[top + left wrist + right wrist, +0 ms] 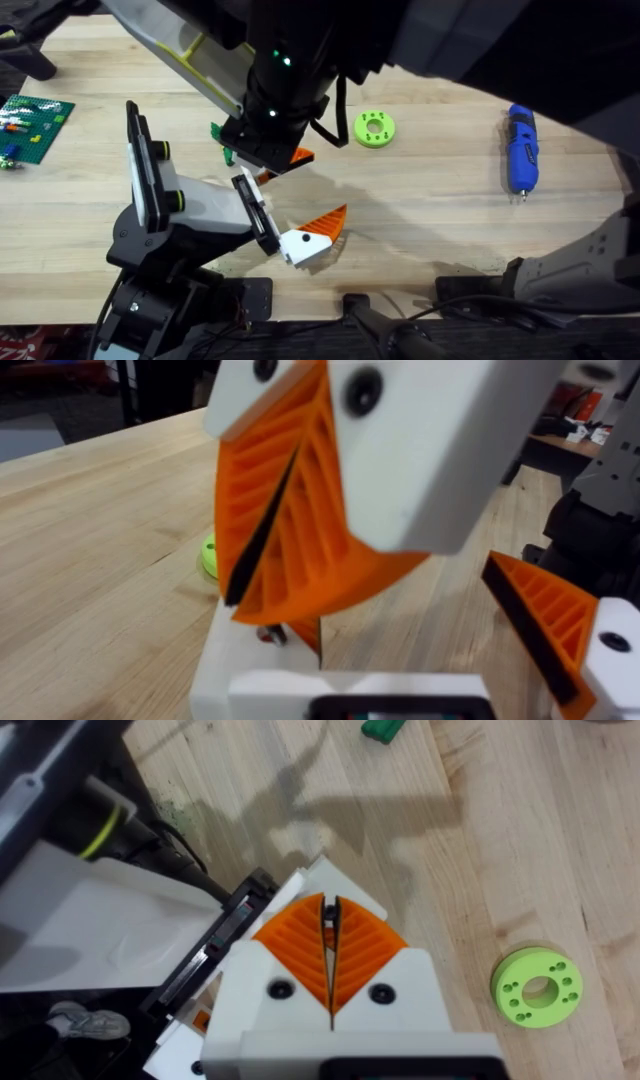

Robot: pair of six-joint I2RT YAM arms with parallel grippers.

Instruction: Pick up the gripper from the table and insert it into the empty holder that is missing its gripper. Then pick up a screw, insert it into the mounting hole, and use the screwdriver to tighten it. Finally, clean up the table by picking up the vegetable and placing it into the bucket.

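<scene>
One tiny screw [268, 633] sits pinched in the right gripper [329, 910] above the wide-open left gripper [298, 205], so a small tilt could drop it.

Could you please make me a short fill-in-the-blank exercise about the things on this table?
1. The pen-shaped screwdriver lies on the table, and its colour is ___.
2. The round disc with holes is lime-___.
3. The orange pads of the right end effector are pressed ___.
Missing words: blue; green; together.
</scene>
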